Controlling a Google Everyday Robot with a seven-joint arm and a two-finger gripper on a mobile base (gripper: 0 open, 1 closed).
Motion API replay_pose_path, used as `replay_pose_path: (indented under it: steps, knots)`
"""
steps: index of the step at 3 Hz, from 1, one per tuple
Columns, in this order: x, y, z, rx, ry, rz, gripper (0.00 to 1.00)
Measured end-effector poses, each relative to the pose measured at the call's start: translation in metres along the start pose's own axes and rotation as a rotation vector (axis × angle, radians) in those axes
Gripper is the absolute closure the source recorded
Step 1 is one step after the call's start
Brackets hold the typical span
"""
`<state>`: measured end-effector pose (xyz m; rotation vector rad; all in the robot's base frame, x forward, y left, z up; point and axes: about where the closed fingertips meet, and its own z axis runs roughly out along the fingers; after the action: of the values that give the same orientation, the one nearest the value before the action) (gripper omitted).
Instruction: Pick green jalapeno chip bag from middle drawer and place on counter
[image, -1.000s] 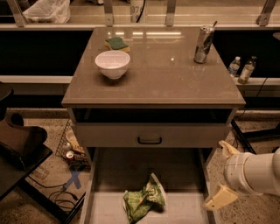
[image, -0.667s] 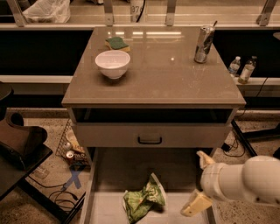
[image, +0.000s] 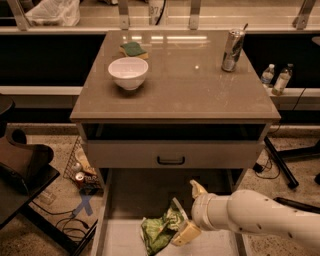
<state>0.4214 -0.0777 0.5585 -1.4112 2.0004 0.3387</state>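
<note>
Gripper (image: 185, 212): cream two-finger type, spread wide, nothing held; low over the open middle drawer (image: 125, 242), lower finger against the right edge of the green jalapeno chip bag (image: 159, 230). Bag: crumpled, lying on the drawer floor. Above: closed drawer front (image: 125, 154) with black handle. Counter (image: 185, 90): holds white bowl (image: 128, 72), sponge (image: 133, 49), metal can (image: 233, 50).

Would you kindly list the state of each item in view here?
chip bag: crumpled, lying in the middle drawer
middle drawer: pulled out
gripper: open, beside the chip bag
bowl: upright on the counter
can: upright on the counter
sponge: lying flat
</note>
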Motion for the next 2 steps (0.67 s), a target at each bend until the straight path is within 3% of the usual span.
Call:
replay_pose_path:
  steps: [2]
  knots:
    - [0.007,0.024,0.086,-0.037,-0.007,0.001,0.00]
